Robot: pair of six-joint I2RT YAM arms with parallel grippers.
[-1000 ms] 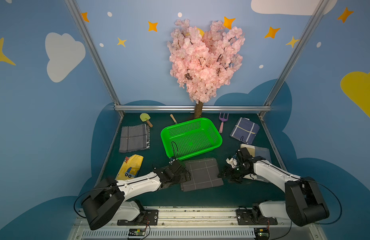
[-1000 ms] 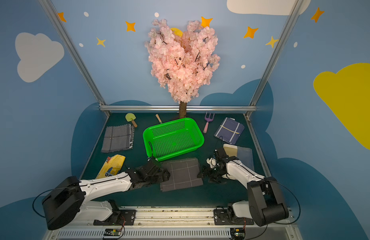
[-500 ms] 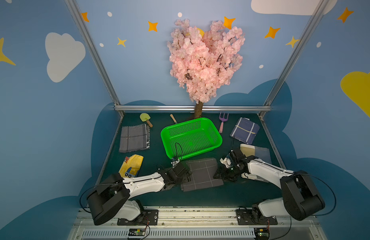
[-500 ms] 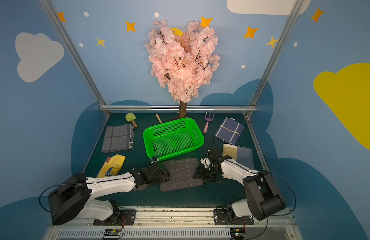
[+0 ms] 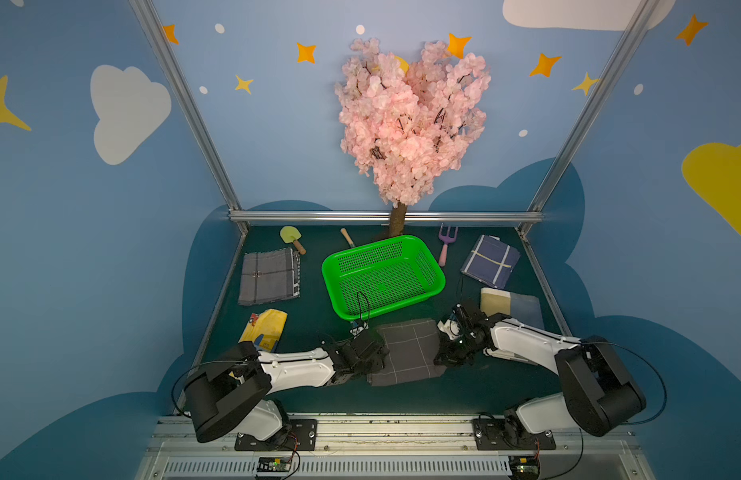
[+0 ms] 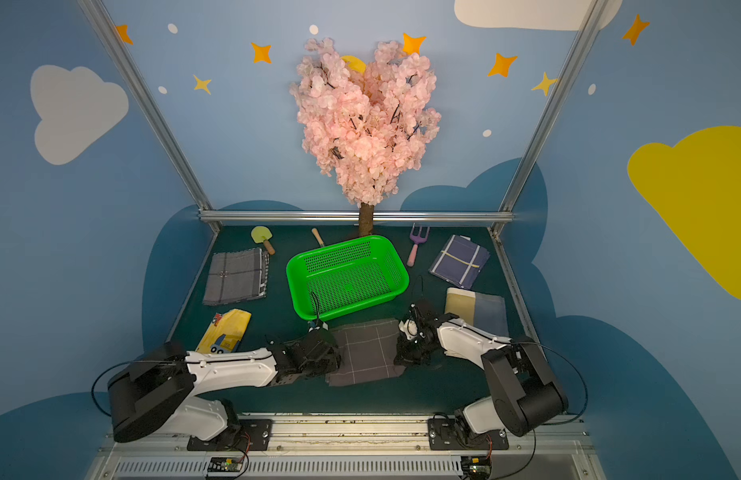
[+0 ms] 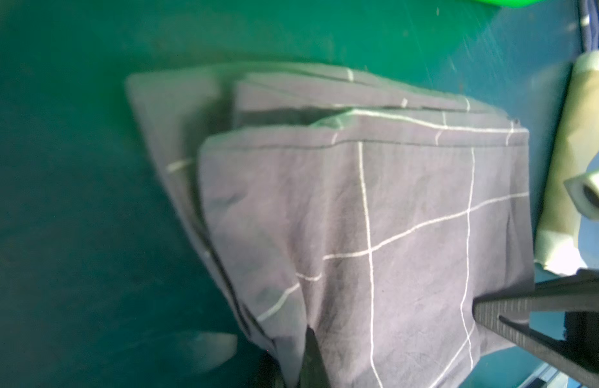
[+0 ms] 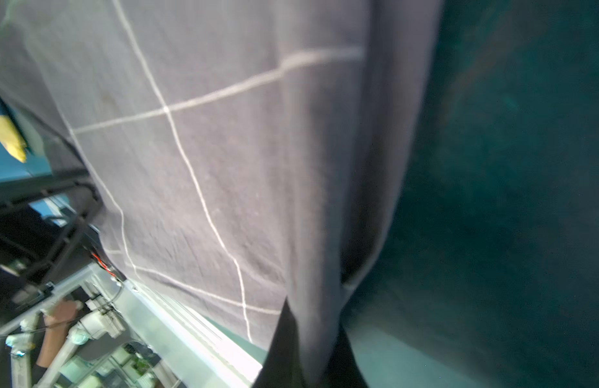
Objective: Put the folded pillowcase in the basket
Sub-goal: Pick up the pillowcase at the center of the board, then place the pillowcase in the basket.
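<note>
L gripper [image 5: 376, 356] is clamped on the left edge of the folded pillowcase [image 5: 406, 353]. In your left wrist view a dark finger [image 7: 313, 362] bites into the cloth [image 7: 375, 218], fabric puckers around it, and the stacked layers fan apart toward the far end. R gripper [image 5: 443, 356] is pinched tight on the opposite edge, and the right wrist view shows the cloth [image 8: 224, 151] squeezed betw. its dark fingers [image 8: 278, 349]. Both top views put the two arms low, reaching in from either side w/ the pillowcase [image 6: 366, 353] betw. them. It's dark gray w/ thin white grid lines and sits on the dark green table mat [image 5: 310, 299], just in front of the near rim of the basket [image 5: 371, 262] and not inside it. You can't tell from above whether cloth and rim touch. The basket [image 6: 337, 259] is bright green, perforated, set at an angle mid-table, w/ nothing lying in it. Elsewhere you've got a gray plaid cloth [image 5: 269, 276] far left, a yellow packet [image 5: 265, 330] near the L arm, a navy folded cloth [image 5: 490, 261] far right, and a beige-and-blue folded cloth [image 5: 512, 305] just behind the R arm. At the back edge are a toy shovel [image 5: 292, 237], a purple toy fork [image 5: 445, 243] and the pink blossom tree [image 5: 410, 120].
</note>
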